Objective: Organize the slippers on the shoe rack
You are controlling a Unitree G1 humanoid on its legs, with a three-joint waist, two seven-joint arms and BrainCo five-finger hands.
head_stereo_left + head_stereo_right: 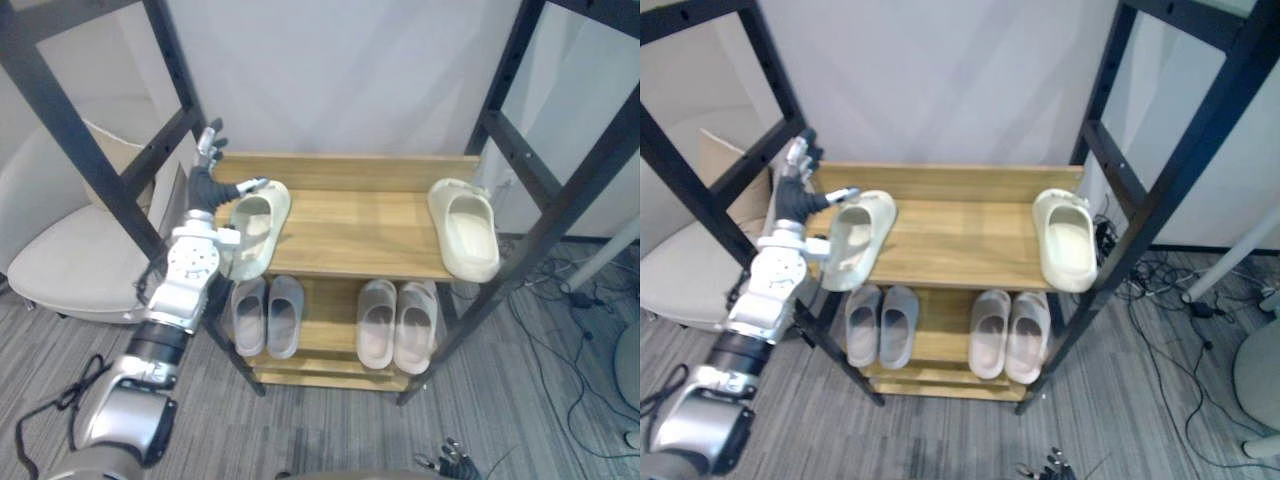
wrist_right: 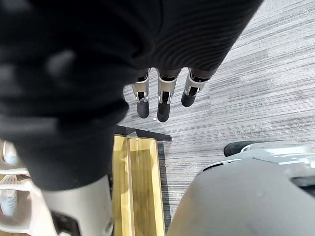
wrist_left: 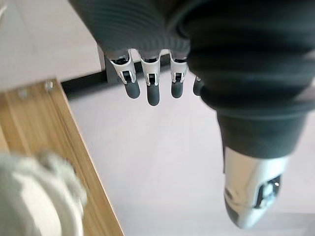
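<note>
Left hand open at the left end of the shoe rack (image 1: 350, 238), beside a cream slipper.
Your left hand (image 1: 206, 183) is up at the far left corner of the top shelf (image 1: 360, 215), fingers straight, thumb out toward the far end of the left slipper (image 1: 256, 228). It holds nothing; can't tell if the thumb touches. That slipper lies angled at the shelf's left edge, near end hanging over the front. The right slipper (image 1: 468, 230) sits well apart at the right edge, near end also over the front. On the lower shelf (image 1: 325, 318): grey pair (image 1: 267, 315) left, second pair (image 1: 396, 325) right. Your right hand (image 2: 165, 101) hangs low over the carpet (image 2: 246, 73), fingers straight, empty.
</note>
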